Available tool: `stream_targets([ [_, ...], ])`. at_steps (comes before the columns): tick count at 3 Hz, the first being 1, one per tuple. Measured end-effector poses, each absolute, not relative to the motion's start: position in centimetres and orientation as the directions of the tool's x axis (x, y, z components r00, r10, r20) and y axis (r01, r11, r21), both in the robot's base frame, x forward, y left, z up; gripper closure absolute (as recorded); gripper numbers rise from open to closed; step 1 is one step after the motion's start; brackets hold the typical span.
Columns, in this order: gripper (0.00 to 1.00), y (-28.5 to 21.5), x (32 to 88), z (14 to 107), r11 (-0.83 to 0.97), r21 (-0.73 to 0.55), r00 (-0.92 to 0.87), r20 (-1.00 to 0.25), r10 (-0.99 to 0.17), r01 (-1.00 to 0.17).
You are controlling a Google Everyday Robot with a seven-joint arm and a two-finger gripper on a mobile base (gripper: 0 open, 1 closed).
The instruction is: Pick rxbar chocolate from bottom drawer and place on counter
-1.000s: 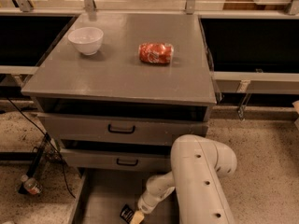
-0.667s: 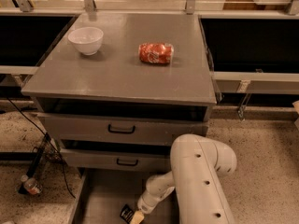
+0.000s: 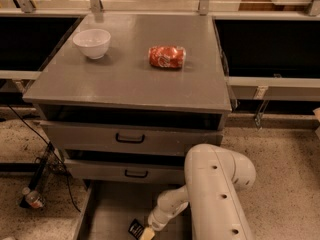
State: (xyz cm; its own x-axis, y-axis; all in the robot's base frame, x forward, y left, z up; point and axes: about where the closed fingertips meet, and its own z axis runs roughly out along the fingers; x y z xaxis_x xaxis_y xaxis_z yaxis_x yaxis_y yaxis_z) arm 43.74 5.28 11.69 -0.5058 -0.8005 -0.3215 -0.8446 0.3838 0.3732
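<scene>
Claw (image 3: 147,232) low in bottom drawer (image 3: 107,209), below counter (image 3: 135,79); open or closed, cannot tell. Black chocolate bar (image 3: 135,228) on drawer floor, just beside claw. On counter: red can (image 3: 167,57) mid-right, white bowl (image 3: 92,43) far left.

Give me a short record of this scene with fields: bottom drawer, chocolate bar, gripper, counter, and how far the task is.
bottom drawer: pulled open
rxbar chocolate: on the drawer floor, at the picture's lower edge
gripper: down in the drawer, right beside the bar; contact unclear
counter: white bowl back left, red can on its side
task stage: bar not yet on counter
</scene>
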Motion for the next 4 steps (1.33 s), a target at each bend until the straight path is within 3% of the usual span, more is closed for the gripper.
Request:
stream_targets([
  [1, 0.32, 5.19, 43.48, 11.52, 0.390, 0.375, -0.512, -0.320, -0.797, -0.841],
  [3, 0.22, 5.04, 42.96, 11.23, 0.397, 0.386, -0.524, -0.315, -0.791, -0.833],
  [4, 0.03, 5.02, 42.81, 11.28, 0.397, 0.390, -0.525, -0.314, -0.791, -0.831],
])
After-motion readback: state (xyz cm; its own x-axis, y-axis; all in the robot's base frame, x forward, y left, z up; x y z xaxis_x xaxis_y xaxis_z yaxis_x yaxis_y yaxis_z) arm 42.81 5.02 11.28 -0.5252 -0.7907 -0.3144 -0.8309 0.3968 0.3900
